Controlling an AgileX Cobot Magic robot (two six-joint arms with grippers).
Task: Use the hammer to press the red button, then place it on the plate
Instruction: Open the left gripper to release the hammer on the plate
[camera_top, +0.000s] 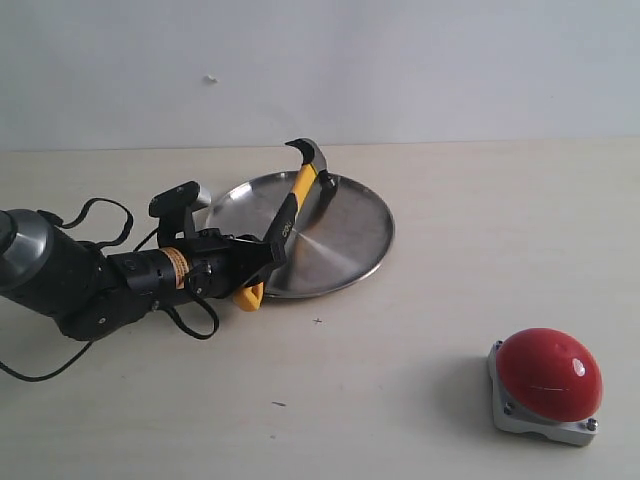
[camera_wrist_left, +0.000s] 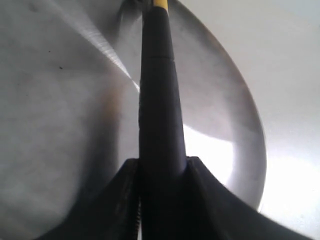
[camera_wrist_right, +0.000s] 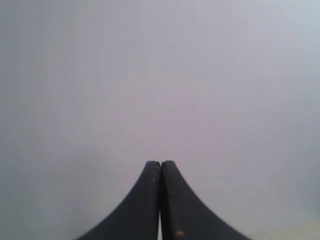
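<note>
The left gripper (camera_top: 268, 250) clamps its fingers (camera_wrist_left: 117, 202) on the black grip, well back from the head, of the stiff, likely head-heavy yellow-and-black claw hammer (camera_top: 300, 190) over the round steel plate (camera_top: 345, 245), while the right gripper (camera_wrist_right: 160, 170) is closed on nothing.

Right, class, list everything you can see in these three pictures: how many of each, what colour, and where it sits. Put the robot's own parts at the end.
hammer: one, dark grey head with a yellow-and-black handle, slanting over the plate, head by its far rim
plate: one, silver, on the table left of centre
red button: one, red dome on a silver base, on the table at the near right, well apart from the plate
table: one, pale beige, under everything
wall: one, pale grey, behind the table
left arm: one, black, reaching in from the left
left pincer: one, black, shut on the hammer's handle
right pincer: one, black, shut, holding nothing
</note>
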